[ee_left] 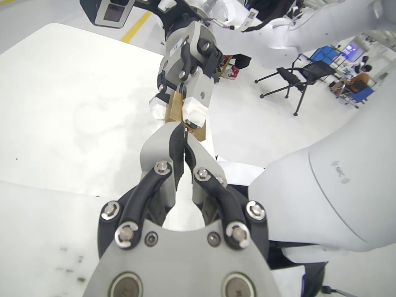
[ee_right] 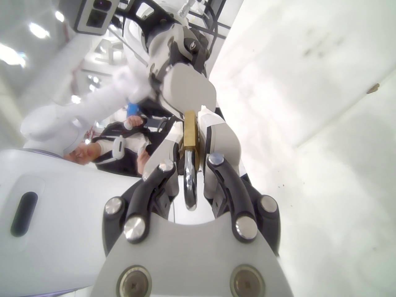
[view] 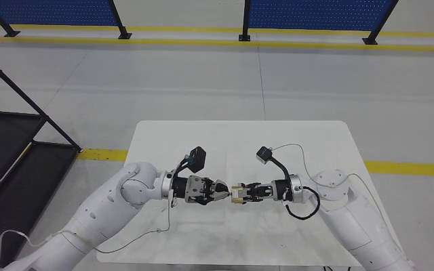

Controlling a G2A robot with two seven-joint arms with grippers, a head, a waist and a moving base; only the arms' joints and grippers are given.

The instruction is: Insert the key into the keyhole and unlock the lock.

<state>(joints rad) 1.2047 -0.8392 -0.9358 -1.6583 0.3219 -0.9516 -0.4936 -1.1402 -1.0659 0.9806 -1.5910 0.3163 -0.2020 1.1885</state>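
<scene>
A brass padlock [view: 238, 194] hangs over the near middle of the white table [view: 298, 142]. My right gripper [view: 242, 193] is shut on the padlock's [ee_right: 189, 132] body, with the silver shackle [ee_right: 190, 183] pointing back toward the wrist. White padded fingers [ee_left: 194, 113] press both flat sides of the padlock [ee_left: 174, 106]. My left gripper [view: 224, 190] faces it tip to tip. That left gripper [ee_left: 185, 135] is shut on a thin metal key [ee_left: 186, 130], which touches the padlock's bottom face. How deep the key sits is hidden by the pads.
A black shelf rack [view: 27, 156] stands on the floor left of the table. Blue barriers [view: 312, 13] line the far side of the room. A black folding chair [ee_left: 304, 75] stands off the table's edge.
</scene>
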